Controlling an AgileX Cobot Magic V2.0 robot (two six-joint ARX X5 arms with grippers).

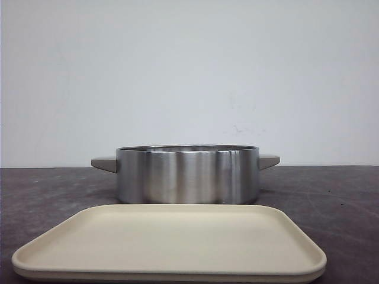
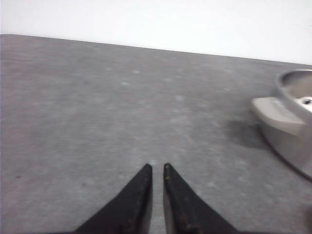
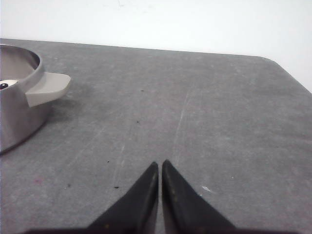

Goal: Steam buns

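The table is a dark grey, scuffed slab against a pale wall. It carries two items, one behind the other on the centre line, presumably so both arms reach them equally.

The tray is cream, rectangular with rounded corners, and lies nearest the camera. Its surface is bare. Judged from the task, it served as the staging plate for the buns and has been emptied.

The pot is a brushed steel steamer standing just behind the tray, with a beige handle on each side. No lid is seen. The front view is too low to show the interior.

The buns: only a sliver of one shows, in the right wrist view, white with a black spot, inside the pot near the handle. A pale shape also shows inside the rim in the left wrist view but is too small to identify. How many buns are in the pot cannot be told.

The left gripper is low over bare table, well to the pot's left, jaws nearly together with a thin gap, holding nothing. The right gripper mirrors it on the pot's right, jaws almost touching, empty. Both appear parked clear of the pot, which suggests loading is complete or nearly so.
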